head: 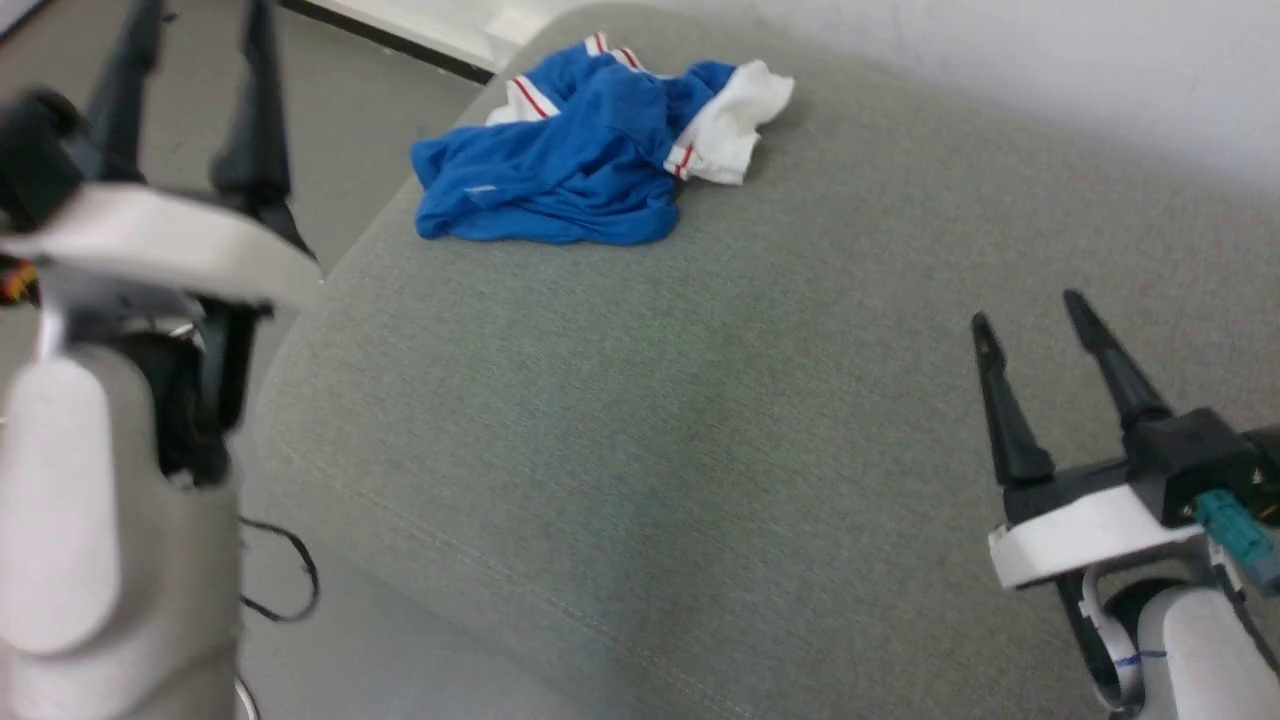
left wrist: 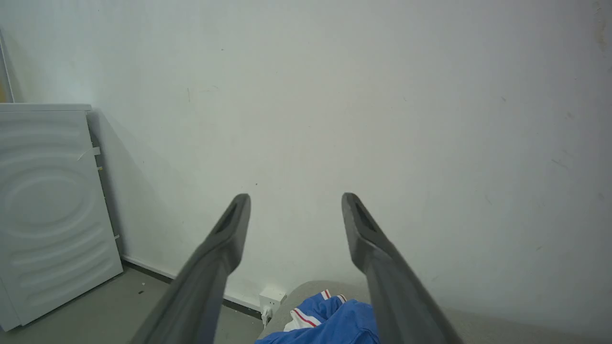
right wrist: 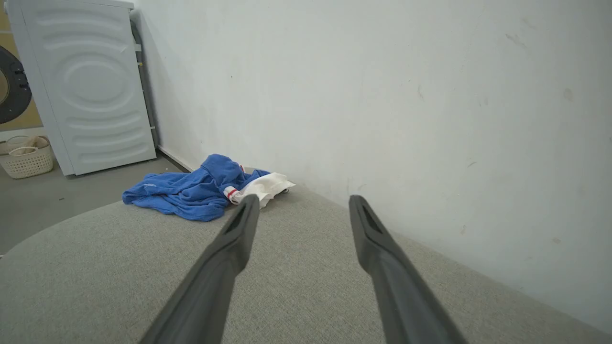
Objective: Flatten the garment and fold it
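At the lower right of the head view, the right end effector (head: pixel 1028 312) hung low over the grey cushion (head: pixel 700 450) with its fingers spread wide and nothing between them. At the left edge of that frame the left end effector (head: pixel 195 60) stood raised, also spread wide and empty. It appeared to be past the cushion's rounded left edge, above the floor (head: pixel 350 110).

Bare fabric filled the middle of the frame, so the right arm had open room for a reach up and to the left. The garment (head: pixel 570 170) lay crumpled at top centre, on the cushion's far left corner, well apart from the right end effector. Its long axis ran roughly across the frame, from the blue bulk at the left to a white sleeve end at the right.

In the left wrist view the garment (left wrist: pixel 334 320) sat at the bottom edge, low between that arm's fingers, so the left arm looked nearer. The heap crowded the cushion's edge, with the wall (head: pixel 1050 60) just behind. Flattening would likely mean drawing it toward the bare middle.
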You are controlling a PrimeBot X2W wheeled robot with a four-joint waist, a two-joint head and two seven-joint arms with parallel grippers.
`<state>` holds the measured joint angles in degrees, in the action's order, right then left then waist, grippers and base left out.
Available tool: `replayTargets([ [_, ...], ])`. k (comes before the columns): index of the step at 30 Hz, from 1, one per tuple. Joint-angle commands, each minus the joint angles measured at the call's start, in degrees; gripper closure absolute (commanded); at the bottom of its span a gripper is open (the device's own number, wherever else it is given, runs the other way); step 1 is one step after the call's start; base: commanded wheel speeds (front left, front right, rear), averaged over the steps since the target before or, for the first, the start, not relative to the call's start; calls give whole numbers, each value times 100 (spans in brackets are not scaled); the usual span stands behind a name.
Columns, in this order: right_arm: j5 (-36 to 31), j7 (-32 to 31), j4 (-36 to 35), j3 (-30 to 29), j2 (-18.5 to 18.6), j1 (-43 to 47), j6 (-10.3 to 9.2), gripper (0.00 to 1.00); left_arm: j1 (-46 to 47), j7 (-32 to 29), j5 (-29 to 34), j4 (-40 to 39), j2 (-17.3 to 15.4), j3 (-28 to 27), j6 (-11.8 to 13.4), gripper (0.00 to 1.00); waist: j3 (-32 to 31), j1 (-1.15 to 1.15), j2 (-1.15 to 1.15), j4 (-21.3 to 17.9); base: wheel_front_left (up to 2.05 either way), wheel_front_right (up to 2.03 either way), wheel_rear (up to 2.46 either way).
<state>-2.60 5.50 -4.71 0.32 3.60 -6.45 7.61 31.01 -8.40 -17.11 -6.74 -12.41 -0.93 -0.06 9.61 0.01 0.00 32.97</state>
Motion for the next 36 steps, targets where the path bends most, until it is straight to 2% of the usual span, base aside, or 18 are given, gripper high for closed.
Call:
replayTargets([
  [1,-19,-74,-164,30,91,-114,-12,0,268,-105,-70,145,-85,-79,-45,0,618,-1,0,-438,0,0,0],
  [6,57,-368,-692,84,404,-274,-12,0,1031,-470,-184,789,-376,-105,-213,0,1137,-1,0,-683,0,0,0],
  [12,131,-665,-1180,70,736,-448,-12,0,1616,-666,-366,1558,-531,-202,-261,0,1802,-1,0,-985,0,0,0],
  [22,326,-1011,-1712,-180,1143,-534,-12,0,2033,-1226,-961,2570,-610,-106,-566,0,2399,-1,0,-1432,0,0,0],
  [28,397,-1166,-1956,-328,1285,-439,-12,0,2060,-1568,-1138,3123,-664,-103,-574,0,2670,-1,0,-1634,0,0,0],
  [36,458,-1273,-2219,-439,1439,-442,-12,0,2054,-1485,-1156,3705,-735,-170,-455,0,2891,-1,0,-1893,0,0,0],
])
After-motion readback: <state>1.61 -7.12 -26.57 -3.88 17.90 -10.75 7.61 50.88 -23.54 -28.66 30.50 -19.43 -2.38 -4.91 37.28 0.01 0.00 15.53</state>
